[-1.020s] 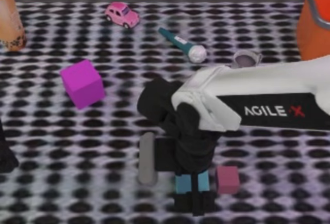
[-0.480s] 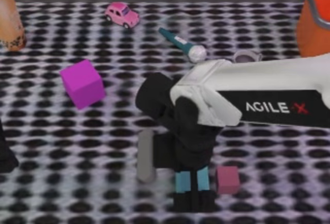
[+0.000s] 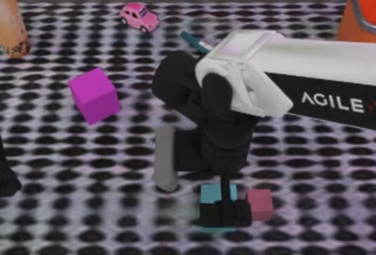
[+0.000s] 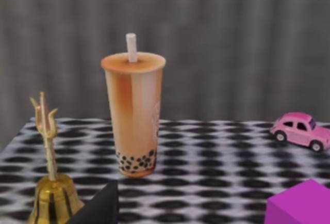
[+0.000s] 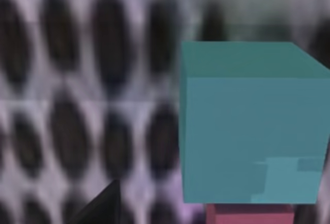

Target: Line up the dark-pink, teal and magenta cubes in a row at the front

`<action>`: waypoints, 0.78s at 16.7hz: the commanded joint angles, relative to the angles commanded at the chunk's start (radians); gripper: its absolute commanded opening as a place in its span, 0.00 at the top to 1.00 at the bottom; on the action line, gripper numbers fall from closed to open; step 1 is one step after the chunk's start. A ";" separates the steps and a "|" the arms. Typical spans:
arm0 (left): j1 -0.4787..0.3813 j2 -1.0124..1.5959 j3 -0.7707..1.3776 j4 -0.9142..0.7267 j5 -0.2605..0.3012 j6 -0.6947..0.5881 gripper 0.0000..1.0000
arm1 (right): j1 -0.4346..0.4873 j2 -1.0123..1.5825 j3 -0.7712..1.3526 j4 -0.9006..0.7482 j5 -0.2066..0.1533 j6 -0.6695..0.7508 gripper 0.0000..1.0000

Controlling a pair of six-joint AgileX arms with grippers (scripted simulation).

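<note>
The teal cube [image 3: 208,195] rests on the table at the front, close beside the smaller dark-pink cube [image 3: 259,204] on its right. My right gripper [image 3: 223,214] hangs over the teal cube, open and holding nothing. In the right wrist view the teal cube [image 5: 252,121] fills one side with the dark-pink cube [image 5: 250,214] just past it; a single dark fingertip [image 5: 105,206] shows clear of both. The magenta cube [image 3: 93,95] lies alone at mid-left and also shows in the left wrist view [image 4: 304,206]. My left gripper [image 3: 4,178] is parked at the left edge, open.
A pink toy car [image 3: 139,16] stands at the back. A bubble-tea cup [image 3: 10,20] is at the back left, with a gold bell [image 4: 51,193] near it. An orange container [image 3: 357,14] is at the back right. A teal-handled tool [image 3: 194,40] pokes out behind the right arm.
My right arm has risen and drawn back from the front edge. Its fingers have come off the teal cube, which stays beside the dark-pink cube. The left arm has not moved.
</note>
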 joint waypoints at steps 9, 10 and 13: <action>-0.061 0.188 0.207 -0.156 0.035 0.077 0.00 | -0.081 -0.155 -0.115 0.113 -0.017 0.048 0.00; -0.077 0.254 0.271 -0.209 0.043 0.101 0.00 | -0.107 -0.210 -0.153 0.146 -0.022 0.065 0.00; -0.127 0.505 0.478 -0.397 0.064 0.186 0.00 | -0.201 -0.415 -0.296 0.264 -0.037 0.131 0.00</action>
